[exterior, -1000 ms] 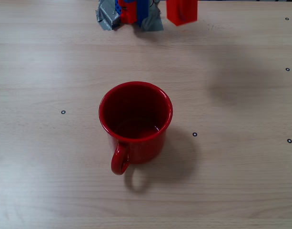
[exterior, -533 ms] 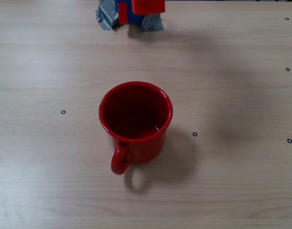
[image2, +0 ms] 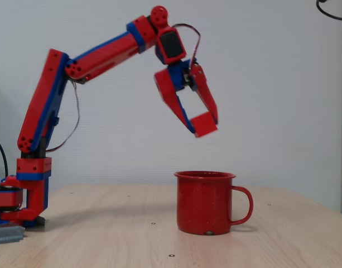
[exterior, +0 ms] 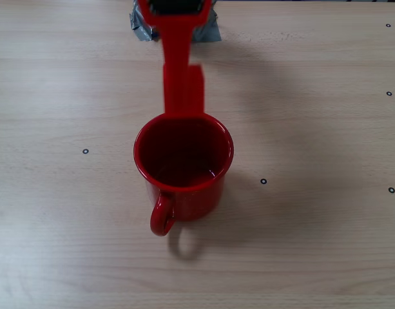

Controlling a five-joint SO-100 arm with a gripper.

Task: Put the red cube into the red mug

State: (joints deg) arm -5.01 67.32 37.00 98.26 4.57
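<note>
Sideways: claw (image2: 200, 127) grips red cube (image2: 203, 124) above red mug (image2: 205, 202).

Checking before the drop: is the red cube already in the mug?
Not yet. The red cube is held in the gripper, above the red mug; the mug's inside looks empty.

One glossy red enamel mug (image2: 205, 202) with a single looped handle. One small matte bright-red cube (image2: 203, 124). One red-and-blue jointed robot arm (image2: 98, 53), carrying one two-fingered red gripper (image2: 201, 126). One pale wood-grain table (exterior: 326, 244). One patch of grey tape (exterior: 143, 26) at the arm's base. Six small black ring marks (exterior: 263, 181) counted on the tabletop.
</note>
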